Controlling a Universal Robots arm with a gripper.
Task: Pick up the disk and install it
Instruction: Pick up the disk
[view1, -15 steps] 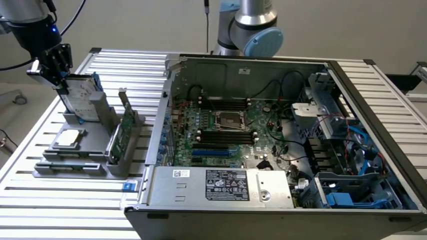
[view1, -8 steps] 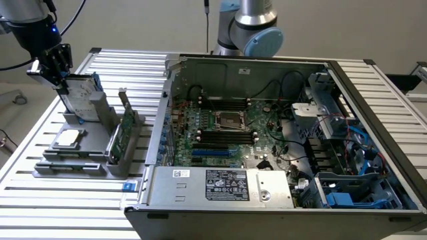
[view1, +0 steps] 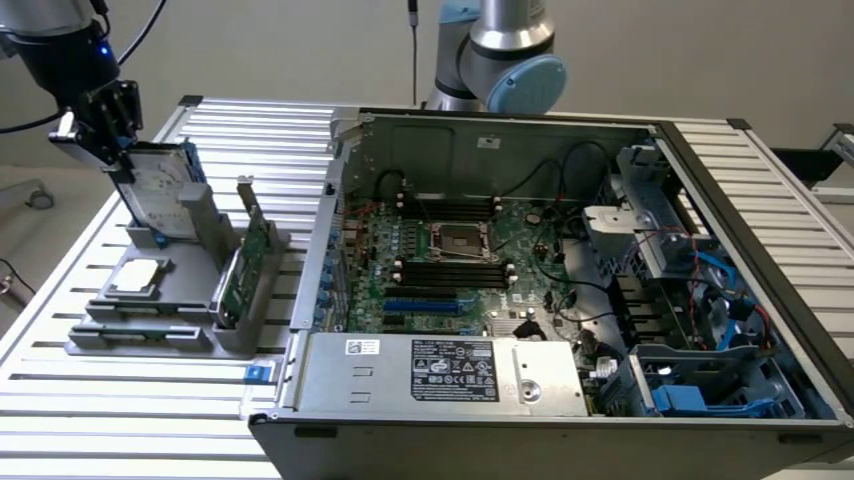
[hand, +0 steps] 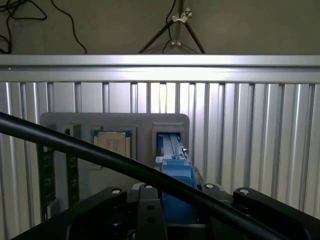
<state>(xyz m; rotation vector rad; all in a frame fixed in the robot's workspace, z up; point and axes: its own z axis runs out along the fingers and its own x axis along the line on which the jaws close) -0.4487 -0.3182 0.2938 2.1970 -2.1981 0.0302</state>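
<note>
Your gripper (view1: 118, 160) was closed partway onto the upper edge of the disk (view1: 158, 190). The disk stood tilted in the grey holder (view1: 160, 335) at the exterior view's left, near the upright green circuit card (view1: 247, 270) and well apart from the open computer case (view1: 481, 145).

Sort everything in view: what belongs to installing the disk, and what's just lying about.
Job in hand:
- disk, standing in the grey holder
- gripper, closed on the disk's top
- open computer case

Lying about:
- square silver chip, flat on the holder
- green circuit card, standing in the holder
</note>
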